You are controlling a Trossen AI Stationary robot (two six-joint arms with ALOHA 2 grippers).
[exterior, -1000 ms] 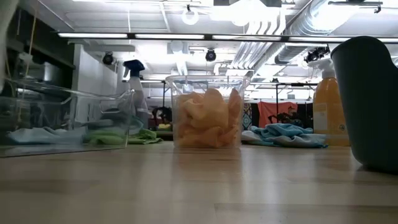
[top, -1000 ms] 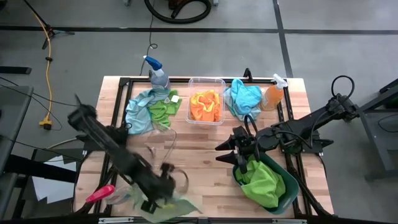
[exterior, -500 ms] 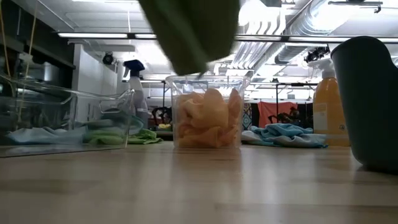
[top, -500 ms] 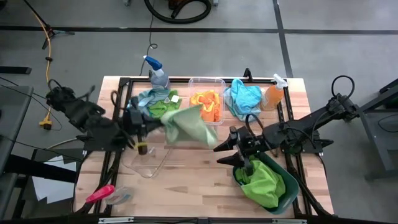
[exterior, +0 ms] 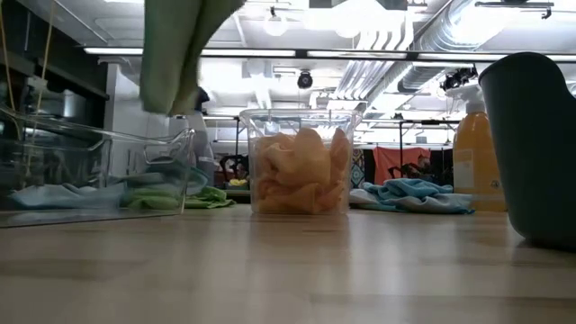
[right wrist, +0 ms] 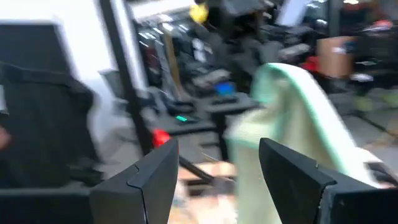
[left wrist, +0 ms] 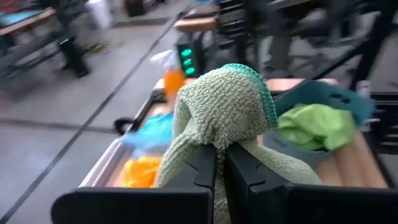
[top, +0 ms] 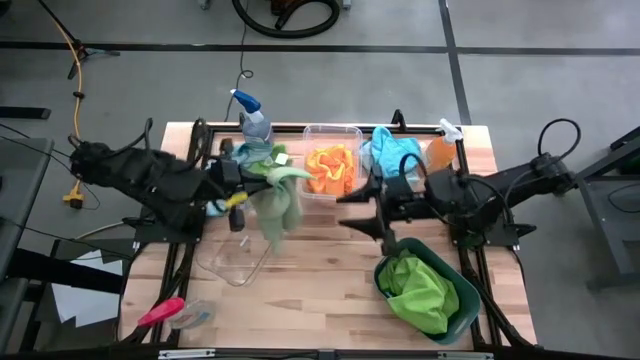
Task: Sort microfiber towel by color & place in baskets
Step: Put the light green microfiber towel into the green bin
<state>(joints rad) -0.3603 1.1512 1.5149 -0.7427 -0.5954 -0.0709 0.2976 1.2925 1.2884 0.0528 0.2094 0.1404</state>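
- high view: the left gripper (top: 243, 196) is clamped tight on a green towel (top: 280, 200), which hangs in the air over the table (top: 320, 270), above the edge of the clear dish (top: 235, 262) that lies toward 7 o'clock of centre.
- high view: the right gripper (top: 362, 208) sits near the table's middle with its jaws spread and nothing between them, at 12 o'clock from the teal basin (top: 462, 315), which holds a green cloth (top: 420, 290).
- high view: along the 12 o'clock edge stand the clear tub (top: 332, 161) full of orange cloths (top: 330, 170), a blue cloth (top: 392, 155) at its 3 o'clock side, and a heap of blue and green cloths (top: 250, 160) at its 9 o'clock side. a blue-topped spray bottle (top: 252, 112) and an orange bottle (top: 438, 152) stand nearby; a pink-handled tool (top: 160, 312) lies toward 8 o'clock.
- low view: the green towel (exterior: 180, 49) dangles from above over the clear dish (exterior: 90, 171); the tub (exterior: 301, 162) is in the centre and the basin (exterior: 531, 144) at 3 o'clock.
- left wrist view: two dark fingers (left wrist: 202, 171) pinch the green towel (left wrist: 224, 112); the basin (left wrist: 329, 99) with its green cloth lies beyond.
- right wrist view: the fingers (right wrist: 292, 171) stand apart, with the pale green towel (right wrist: 292, 118) seen past them, blurred.
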